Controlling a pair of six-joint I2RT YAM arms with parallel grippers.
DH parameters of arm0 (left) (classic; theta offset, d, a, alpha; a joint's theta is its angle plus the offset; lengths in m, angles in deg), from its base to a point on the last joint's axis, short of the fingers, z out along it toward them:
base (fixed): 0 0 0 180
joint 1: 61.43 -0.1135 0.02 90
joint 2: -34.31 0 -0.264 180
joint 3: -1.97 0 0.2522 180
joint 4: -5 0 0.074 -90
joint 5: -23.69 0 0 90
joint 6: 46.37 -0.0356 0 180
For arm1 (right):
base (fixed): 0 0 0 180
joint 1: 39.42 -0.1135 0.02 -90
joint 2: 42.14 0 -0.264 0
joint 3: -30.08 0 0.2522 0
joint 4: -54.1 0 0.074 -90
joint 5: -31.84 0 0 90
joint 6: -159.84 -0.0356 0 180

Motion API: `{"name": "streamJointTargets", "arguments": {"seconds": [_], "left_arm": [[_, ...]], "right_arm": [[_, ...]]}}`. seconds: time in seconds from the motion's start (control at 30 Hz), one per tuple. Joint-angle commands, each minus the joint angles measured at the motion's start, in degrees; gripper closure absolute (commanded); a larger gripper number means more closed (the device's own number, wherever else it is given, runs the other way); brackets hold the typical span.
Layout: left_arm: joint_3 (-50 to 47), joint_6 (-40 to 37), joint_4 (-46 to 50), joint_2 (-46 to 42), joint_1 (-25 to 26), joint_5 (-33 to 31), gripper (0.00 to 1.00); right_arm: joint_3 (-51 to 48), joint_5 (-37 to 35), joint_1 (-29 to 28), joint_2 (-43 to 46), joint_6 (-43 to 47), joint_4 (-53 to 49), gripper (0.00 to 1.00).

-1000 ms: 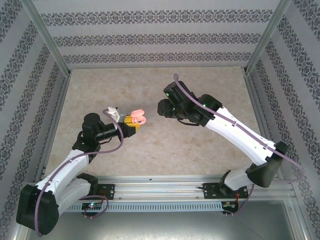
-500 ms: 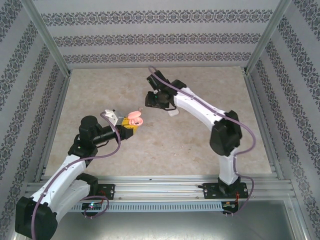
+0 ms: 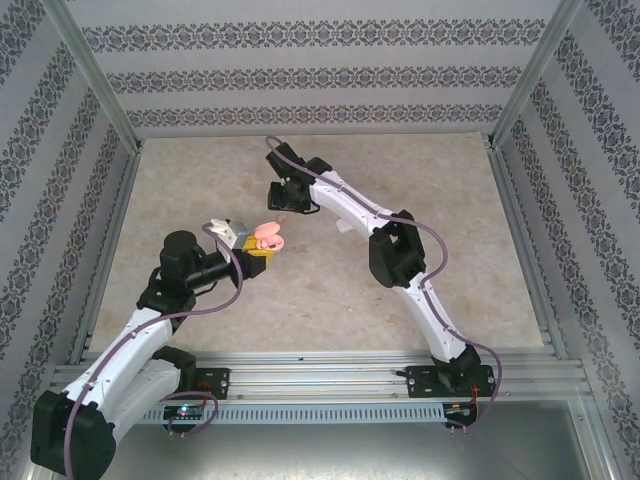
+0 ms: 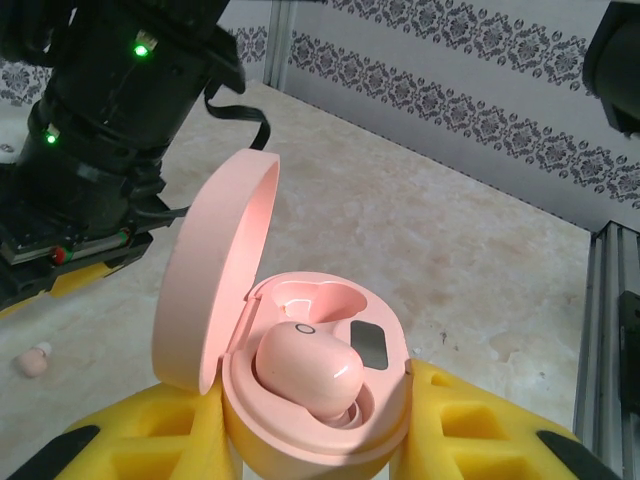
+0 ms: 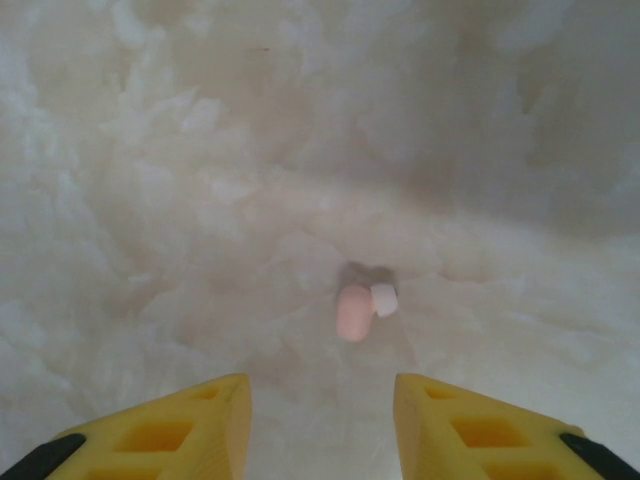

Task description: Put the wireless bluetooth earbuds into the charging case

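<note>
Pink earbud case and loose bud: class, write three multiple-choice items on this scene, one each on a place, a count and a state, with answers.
1. How many buds sit in the round pink plastic charging case? A) none B) one C) two
2. The case's lid is: A) shut B) detached C) hinged open
3. Where is the loose pale pink plastic earbud? A) on the marbled table, ahead of the right gripper B) inside the case C) on the lid
Key: 1B, one pink bud fills one well; 2C, it stands raised; 3A, it lies before the open fingers.
</note>
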Motion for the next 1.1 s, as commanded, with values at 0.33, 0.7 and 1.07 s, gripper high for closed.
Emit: {"name": "streamJointTargets", "arguments": {"seconds": [0.33,0.7,1.07], "left_arm": [[1.12,-1.22,-0.22,1.26,-0.57,0.42,0.77],[1.1,-2.19,1.54,0.54,-0.57,0.32,0.77],[0.6,-1.58,0.71,0.4,-0.5,0.79,0.77]], "right_arm": [[6.24,-1.91,-0.38,-8.09,6.65,4.82,0.56],[10.25,5.95,1.08,-13.16,10.6,3.38,0.56],[-1.38,8.35,0.91,-6.12,12.39,-0.48,0.58]]}}
